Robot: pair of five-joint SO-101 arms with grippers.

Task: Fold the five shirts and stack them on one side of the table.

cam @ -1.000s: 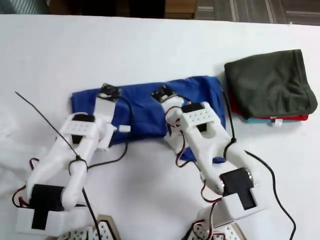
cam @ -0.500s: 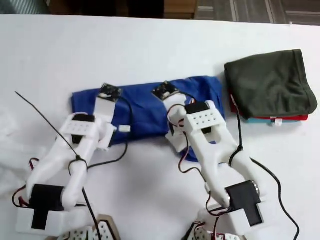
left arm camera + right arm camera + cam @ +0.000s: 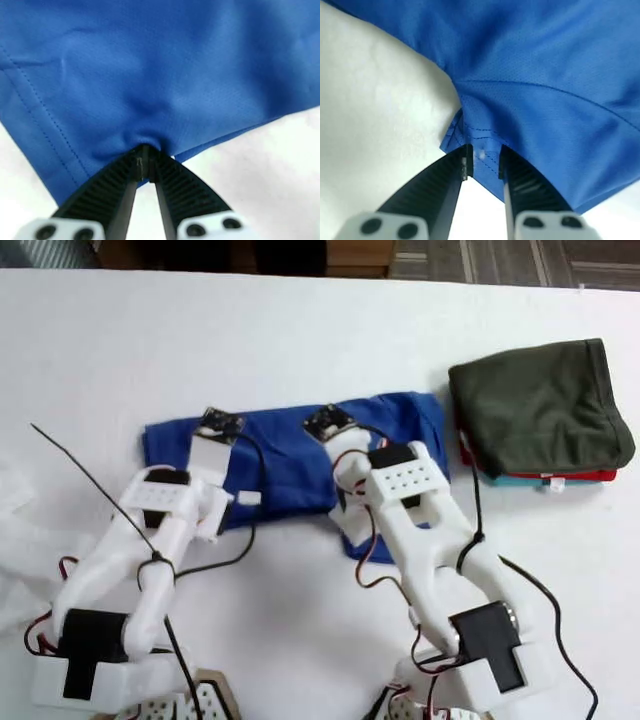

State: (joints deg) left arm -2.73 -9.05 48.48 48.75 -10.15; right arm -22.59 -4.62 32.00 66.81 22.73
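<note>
**One-point grip on the near hem of the blue shirt (image 3: pixel 290 455), ready for a fold**

Nearest the arm bases, the left pincer (image 3: pixel 145 161) is closed tight on a pinch of the blue shirt's near edge. The cloth gathers into a small pucker at its fingertips. The right pincer (image 3: pixel 482 161) stands at the same near edge, towards the shirt's right end. It is narrow, with its fingers apart over a stitched hem corner.

The blue shirt lies spread crosswise on the white worktop (image 3: pixel 300 330), directly ahead of both pincers. Its far edge rests flat on the cloth-covered surface.

Just beyond the shirt's right end, and a little farther back, sits the stack. An olive-green shirt (image 3: pixel 540 405) lies on top, with a red shirt (image 3: pixel 590 476) and a teal shirt (image 3: pixel 510 481) showing as thin edges under it.

The step in hand is judged to be carrying the near edge over towards the far edge.

- **Level lift:** both pincers should rise together and no higher than needed, so the hem stays taut and straight between them.
- **Equal travel:** both should move the same way at the same pace, otherwise the fold line will skew.
- **Grip check:** the right pincer's hold takes in only a hem corner and looks shallower than the left's, so it could slip under tension.
- **Release:** let go only once the carried edge lies square over the far edge.

With three folded shirts visible in the stack, the task appears well advanced.
</note>
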